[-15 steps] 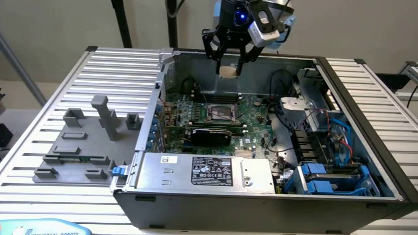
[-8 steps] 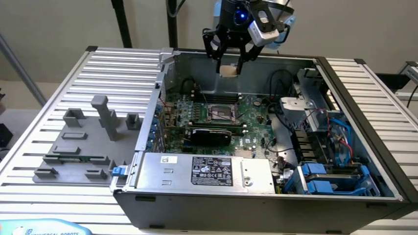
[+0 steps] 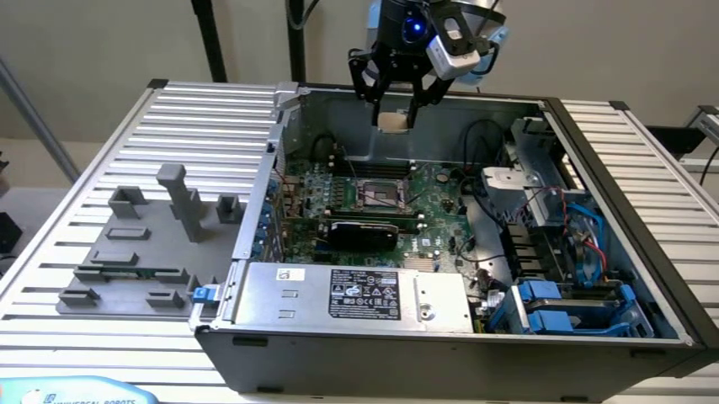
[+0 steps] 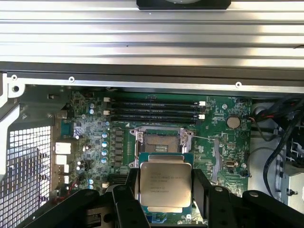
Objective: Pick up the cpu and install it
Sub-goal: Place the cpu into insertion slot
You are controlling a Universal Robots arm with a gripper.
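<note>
You face a plain beige wall [image 3: 101, 34] behind a worktable [image 3: 191, 126] topped with ribbed silver metal slats. Two black upright poles [image 3: 207, 38] stand against the wall. A grey bar [image 3: 34, 114] slants at the exterior view's left, over what may be pale flooring [image 3: 17, 168]. The light is soft and even.

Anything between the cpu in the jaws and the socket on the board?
Nothing: in the exterior view the cpu hangs in the jaws with bare air down to the socket; the wrist view shows no cable across it either.
</note>
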